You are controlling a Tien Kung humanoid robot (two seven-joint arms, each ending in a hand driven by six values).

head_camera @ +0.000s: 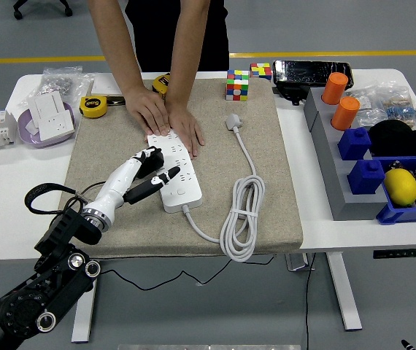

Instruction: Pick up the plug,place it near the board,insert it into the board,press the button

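While my left hand [152,169] reaches in from the lower left of the frame, I see it sitting over the left edge of the white board [174,173] at centre, one finger [166,177] stretched out onto the board's top and the others loosely bent, holding nothing. That fingertip is not on the button, which I can see near the board's near end. My right arm is outside the picture.

At the top of the frame a person leans over the far edge, both hands [166,117] laid flat, one on the board's far end and the other just beside it on the mat. The board lies slanted on a beige mat [266,211] that covers the middle of the table [18,189]. Its cord [241,219] leaves the near end, loops in a coil at lower centre and runs up to the plug [233,122], which lies loose on the mat right of the board, well apart from it and not inserted.

Upper left I see a yellow tape measure [93,106] and a purple bowl [41,124] with a white socket part in it. A colour cube [237,84] stands at the mat's far edge. On the right are orange cups [339,102], blue bins [405,211] and a lemon [401,186]
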